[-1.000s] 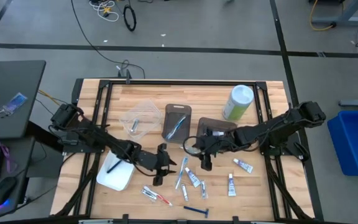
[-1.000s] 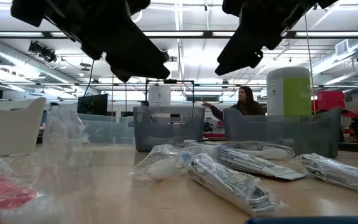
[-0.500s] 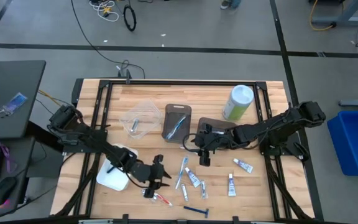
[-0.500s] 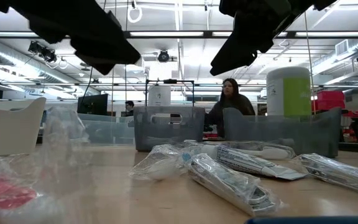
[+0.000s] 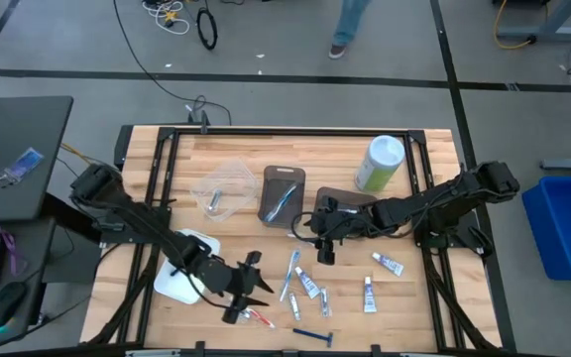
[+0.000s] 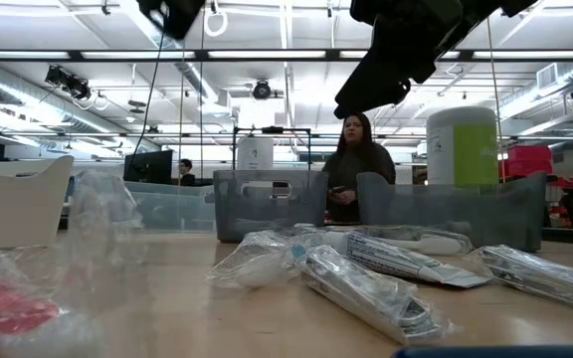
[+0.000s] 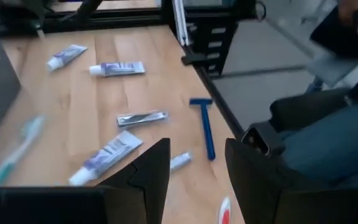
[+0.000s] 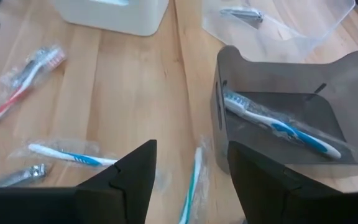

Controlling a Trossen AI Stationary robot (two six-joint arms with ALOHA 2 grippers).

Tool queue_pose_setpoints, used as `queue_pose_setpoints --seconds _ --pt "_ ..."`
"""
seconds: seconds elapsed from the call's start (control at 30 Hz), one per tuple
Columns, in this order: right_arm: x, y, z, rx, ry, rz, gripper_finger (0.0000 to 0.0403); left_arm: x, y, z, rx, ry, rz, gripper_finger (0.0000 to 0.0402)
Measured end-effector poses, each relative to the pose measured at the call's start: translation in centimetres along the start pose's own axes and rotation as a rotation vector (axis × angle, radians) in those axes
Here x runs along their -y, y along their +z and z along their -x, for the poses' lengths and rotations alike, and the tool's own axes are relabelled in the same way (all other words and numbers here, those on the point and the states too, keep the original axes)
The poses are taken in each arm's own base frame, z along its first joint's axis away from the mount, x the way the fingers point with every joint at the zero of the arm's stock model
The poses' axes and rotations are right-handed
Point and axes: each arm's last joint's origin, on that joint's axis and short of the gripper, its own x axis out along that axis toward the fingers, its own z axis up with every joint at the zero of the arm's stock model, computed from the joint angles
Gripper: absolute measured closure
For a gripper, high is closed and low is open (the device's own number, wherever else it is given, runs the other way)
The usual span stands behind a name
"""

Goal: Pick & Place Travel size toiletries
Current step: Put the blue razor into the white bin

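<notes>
Travel-size toiletries lie loose on the wooden table near its front. There are small white-and-blue tubes point(image 5: 307, 283) point(image 5: 387, 263) point(image 5: 370, 295), a slim toothbrush point(image 5: 289, 276), a red wrapped toothbrush point(image 5: 256, 315) and a dark blue razor point(image 5: 312, 337). My left gripper point(image 5: 251, 291) hangs open and empty over the red toothbrush; its wrist view shows the razor point(image 7: 205, 127) ahead of it. My right gripper point(image 5: 322, 253) is open and empty, above the table just near of the dark bins. A blue-and-white toothbrush point(image 8: 278, 121) lies in a dark bin point(image 5: 282, 198).
A white bin point(image 5: 186, 278) stands left of my left gripper, and a clear container point(image 5: 221, 188) holds a small metal item. A second dark bin point(image 5: 345, 203) and a tall green canister point(image 5: 380, 164) stand at the back right. A person point(image 6: 351, 164) stands in the room beyond.
My left gripper has moved toward the table's near edge and a little left, from beside the white bin's corner to over the red toothbrush, and has mostly left the low view. My right gripper has stayed almost still. The person behind has walked across.
</notes>
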Motion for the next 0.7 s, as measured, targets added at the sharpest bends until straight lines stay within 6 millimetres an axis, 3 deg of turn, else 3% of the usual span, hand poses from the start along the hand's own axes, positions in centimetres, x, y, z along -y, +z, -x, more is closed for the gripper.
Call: queue_pose_setpoints --seconds 0.2,0.5,0.7 --pt "0.0 0.2 0.0 0.022 0.004 -0.006 0.017 -0.2 1.7 1.1 -0.082 0.091 -0.02 0.024" --pt "0.0 0.3 0.0 0.027 0.005 -0.007 0.0153 -0.4 0.4 0.5 -0.175 0.129 0.006 0.0223" --pt "-0.1 0.3 0.0 0.027 0.006 -0.007 0.0162 -0.4 -0.2 -0.1 -0.197 0.138 -0.014 0.0213"
